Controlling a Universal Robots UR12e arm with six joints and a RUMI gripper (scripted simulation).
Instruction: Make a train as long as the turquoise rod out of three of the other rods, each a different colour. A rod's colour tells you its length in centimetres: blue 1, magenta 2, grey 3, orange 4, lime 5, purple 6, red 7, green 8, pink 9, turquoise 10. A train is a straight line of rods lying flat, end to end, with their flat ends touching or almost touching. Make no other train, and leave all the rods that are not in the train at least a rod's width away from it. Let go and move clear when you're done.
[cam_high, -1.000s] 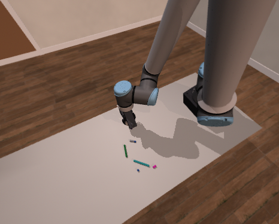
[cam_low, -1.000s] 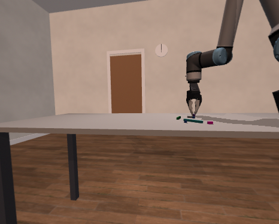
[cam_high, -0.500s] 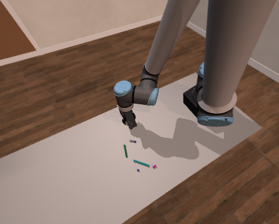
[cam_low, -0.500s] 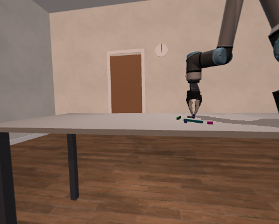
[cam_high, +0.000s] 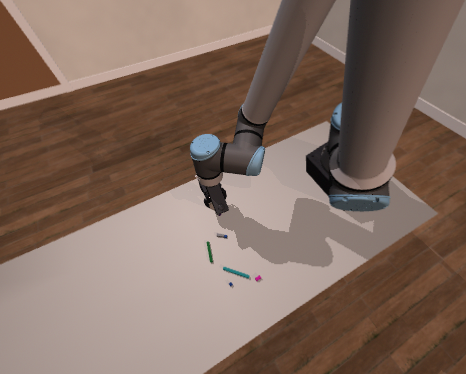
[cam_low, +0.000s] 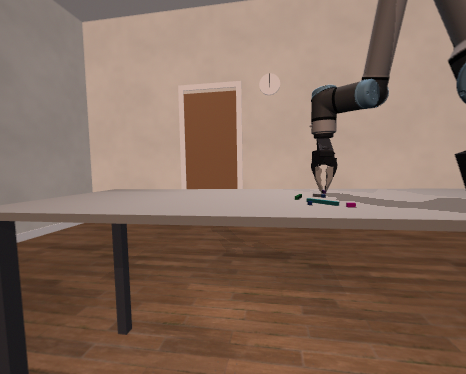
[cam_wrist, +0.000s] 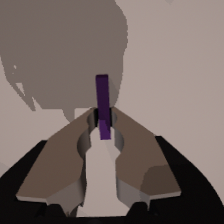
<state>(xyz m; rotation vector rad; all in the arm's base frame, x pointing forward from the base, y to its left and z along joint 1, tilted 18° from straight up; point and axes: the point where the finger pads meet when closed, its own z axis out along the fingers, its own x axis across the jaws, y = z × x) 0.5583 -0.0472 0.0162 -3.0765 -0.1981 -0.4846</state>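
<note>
The dark two-jaw end effector (cam_high: 220, 212) (cam_low: 323, 190) (cam_wrist: 104, 109) grips a slender purple rod (cam_low: 323, 192) (cam_wrist: 103, 97) above or on the pale, flat surface (cam_high: 125, 300) (cam_low: 175, 205) (cam_wrist: 170, 75).

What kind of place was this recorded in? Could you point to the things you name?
Probably a plain indoor room used as a robot workspace: a closed brown door (cam_low: 210, 140), a round wall clock (cam_low: 269, 84) and a wood-plank floor (cam_high: 125, 125) (cam_low: 225, 300) surround a pale table (cam_high: 125, 300) (cam_low: 175, 205) with a robot arm over it.

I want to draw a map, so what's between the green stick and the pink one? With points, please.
In the top view, the turquoise rod (cam_high: 236, 272) (cam_low: 323, 202) lies between the green rod (cam_high: 210, 252) (cam_low: 298, 197) and the magenta rod (cam_high: 258, 278) (cam_low: 351, 205).
</note>
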